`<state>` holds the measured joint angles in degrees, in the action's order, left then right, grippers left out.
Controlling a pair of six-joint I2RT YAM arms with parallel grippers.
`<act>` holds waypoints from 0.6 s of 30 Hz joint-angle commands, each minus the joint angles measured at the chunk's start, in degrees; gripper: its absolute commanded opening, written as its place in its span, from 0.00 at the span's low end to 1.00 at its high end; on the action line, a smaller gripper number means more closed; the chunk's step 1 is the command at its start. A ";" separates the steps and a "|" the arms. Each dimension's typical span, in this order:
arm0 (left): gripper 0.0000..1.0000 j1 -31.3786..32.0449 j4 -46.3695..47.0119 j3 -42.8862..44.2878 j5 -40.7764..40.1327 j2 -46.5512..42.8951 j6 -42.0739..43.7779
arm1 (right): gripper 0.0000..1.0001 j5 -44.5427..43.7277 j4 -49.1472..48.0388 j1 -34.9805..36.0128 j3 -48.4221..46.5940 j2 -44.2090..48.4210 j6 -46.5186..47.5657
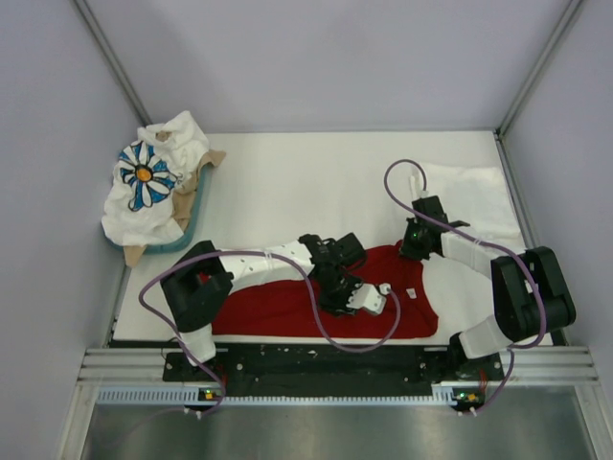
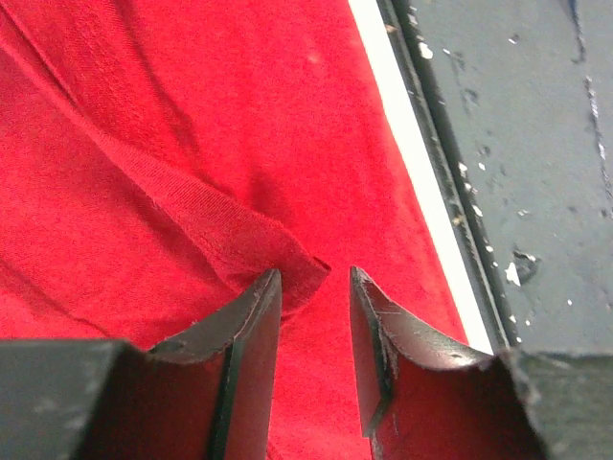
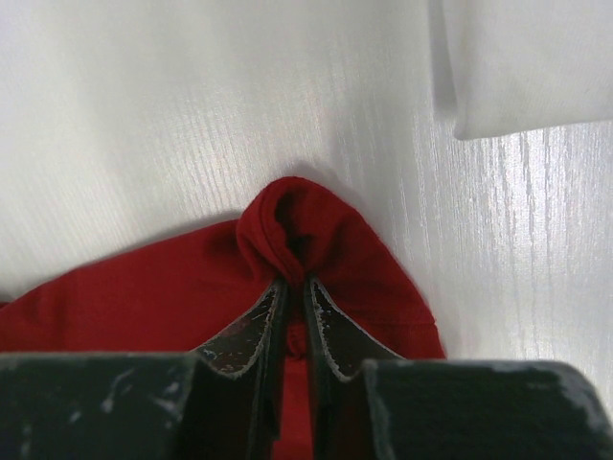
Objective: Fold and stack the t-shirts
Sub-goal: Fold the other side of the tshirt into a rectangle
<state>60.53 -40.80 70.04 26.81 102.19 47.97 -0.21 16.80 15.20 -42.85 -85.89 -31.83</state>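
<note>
The red t-shirt lies spread along the near edge of the table. My left gripper is open just above it; in the left wrist view its fingers straddle a folded hem of red cloth. My right gripper is shut on a bunched fold of the red t-shirt at its far right corner. The plain white t-shirt lies at the back right; its corner shows in the right wrist view. The daisy-print t-shirt is heaped on the bin at the left.
The teal bin stands at the far left under the daisy shirt. The table's near edge and black rail run right beside the left gripper. Purple cables loop off both arms. Grey walls enclose the table.
</note>
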 commanded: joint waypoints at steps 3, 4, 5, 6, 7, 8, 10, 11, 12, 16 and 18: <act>0.38 0.55 -11.30 1.41 5.80 -0.06 9.32 | 0.13 -3.48 2.36 -0.79 -1.09 1.16 2.21; 0.38 0.55 -12.80 1.68 5.89 -0.59 10.82 | 0.14 -3.83 2.71 -0.79 -1.27 1.42 2.30; 0.37 0.64 -13.86 1.94 5.97 -0.94 11.62 | 0.17 -4.27 3.06 -0.79 -1.62 1.68 2.65; 0.37 0.55 -14.92 2.20 5.98 -1.20 12.23 | 0.20 -4.36 3.59 -0.79 -1.97 2.04 2.92; 0.37 0.46 -15.10 2.38 5.71 -1.55 12.24 | 0.24 -4.45 4.12 -0.79 -2.41 2.65 3.44; 0.37 0.46 -15.19 2.82 5.28 -1.91 12.15 | 0.27 -4.45 5.25 -0.79 -2.85 3.26 3.97; 0.37 0.29 -14.23 3.35 4.75 -2.69 11.02 | 0.35 -4.27 6.49 -0.53 -3.64 5.19 5.11; 0.37 0.03 -13.27 3.70 4.66 -3.05 10.14 | 0.39 -4.36 7.19 -0.61 -4.08 6.51 5.72; 0.37 -0.41 -12.73 4.05 4.74 -3.40 9.43 | 0.45 -4.62 7.98 -0.61 -4.52 7.65 6.08; 0.38 -5.41 -5.64 4.67 1.43 -5.77 0.84 | 0.52 -4.72 11.32 -0.09 -6.19 12.22 6.79; 0.38 -9.54 -3.34 4.67 -3.05 -7.00 -3.48 | 0.43 -4.72 11.85 1.40 -5.84 13.55 6.09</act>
<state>57.82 -50.78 72.36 29.23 100.14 53.32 -3.66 26.37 15.25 -45.91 -76.64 -26.50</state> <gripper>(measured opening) 0.375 0.506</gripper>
